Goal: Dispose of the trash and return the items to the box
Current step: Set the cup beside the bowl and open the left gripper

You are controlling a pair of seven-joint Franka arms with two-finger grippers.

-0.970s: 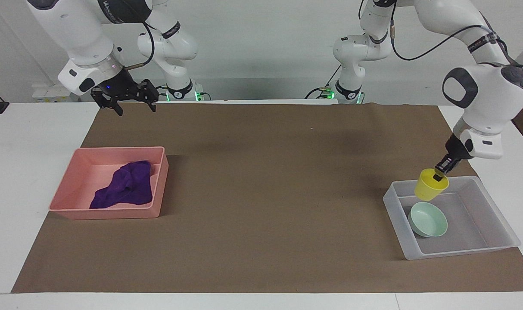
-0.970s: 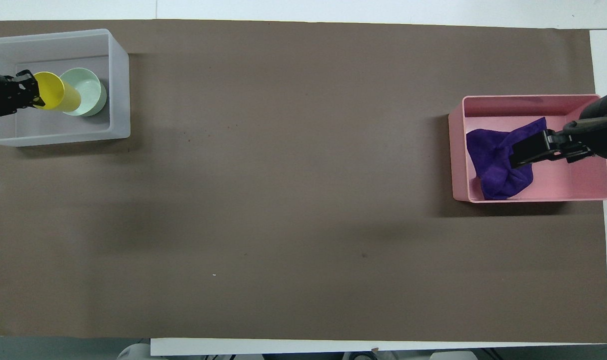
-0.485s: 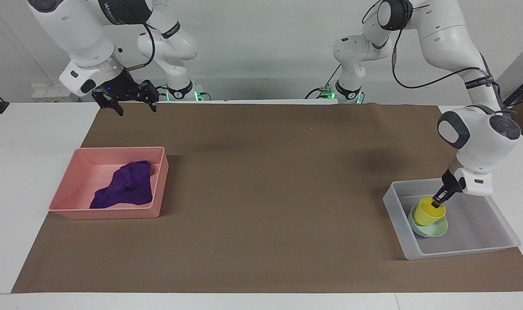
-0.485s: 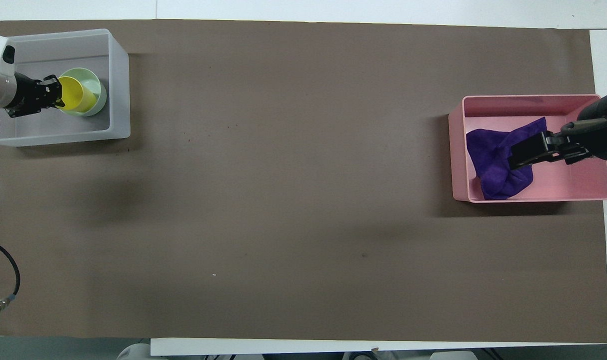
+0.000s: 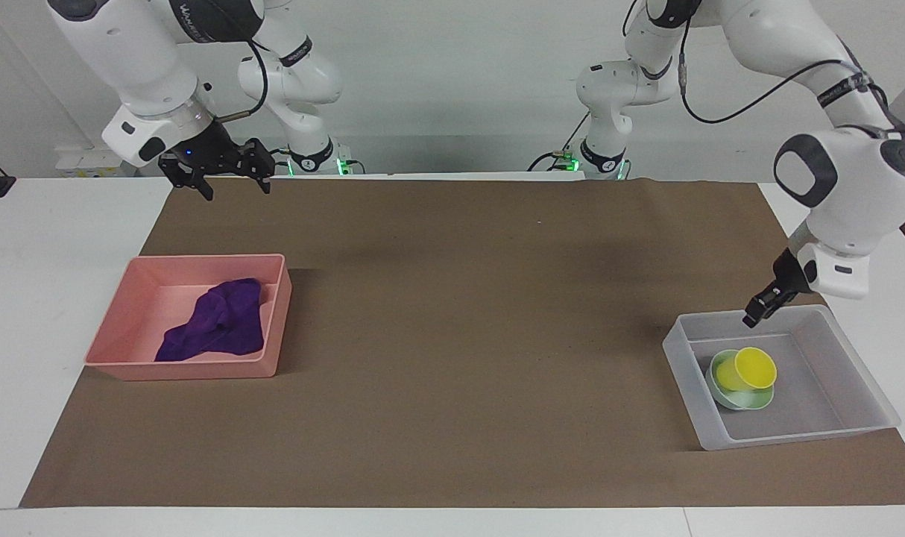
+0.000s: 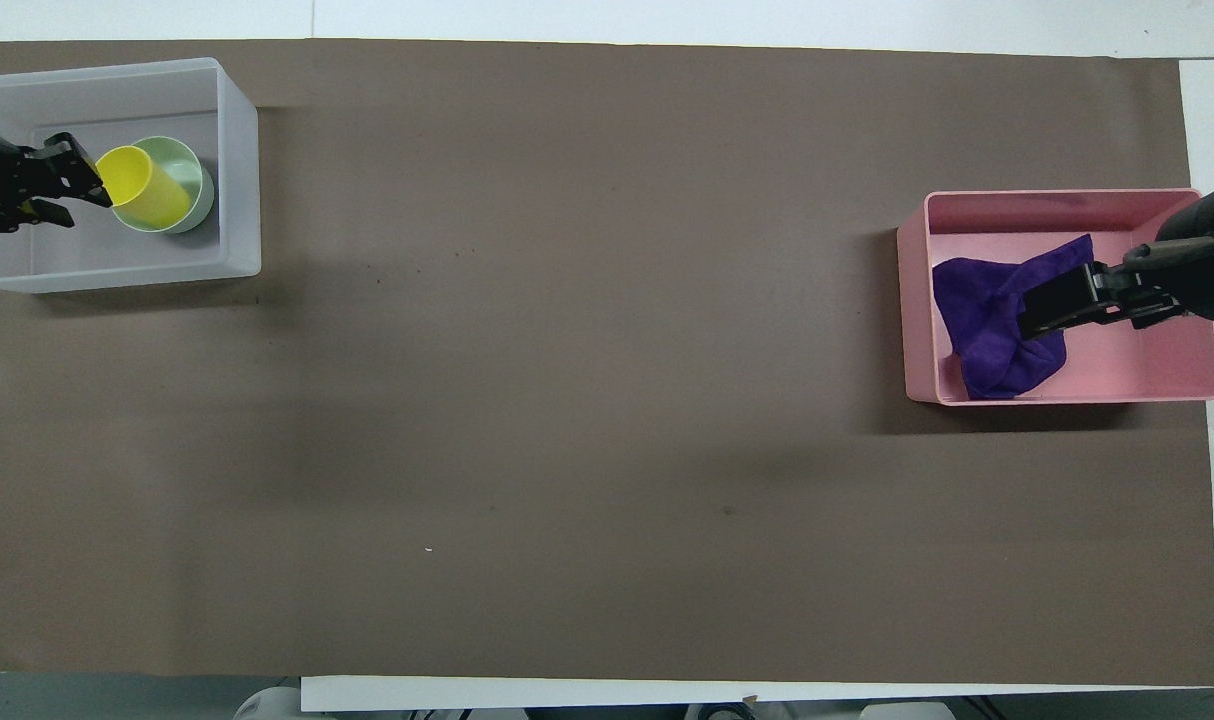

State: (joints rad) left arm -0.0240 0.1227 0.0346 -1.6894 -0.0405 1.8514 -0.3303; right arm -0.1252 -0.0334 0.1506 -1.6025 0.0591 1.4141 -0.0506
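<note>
Right tool (image 5: 231,182) is seen raised over the pink tray, fingers spread and nothing held; that arm is judged to be waiting. Left tool (image 5: 754,315) is seen raised over the clear box's (image 5: 874,406) robot-side rim, carrying nothing; its fingers are apart.

Farther out, the yellow cup (image 5: 751,370) is found tipped on its side inside the mint-green bowl (image 5: 747,399), both within the box at the left arm's end of the surface. The purple cloth (image 5: 215,328) is found crumpled in the pink tray (image 5: 191,371) at the right arm's end.

Progress, as judged: trash is disposed of, both items are returned; only arm retreat is thought to remain. The leaning cup may be worth righting, though it is contained.

Materials: cloth soft, floppy, folded in loose ridges. Cup and bowl smooth plastic, round. Box translucent, rectangular, sloping walls. Tray opaque, rectangular, rounded rim. Paper sheet matte, flat
</note>
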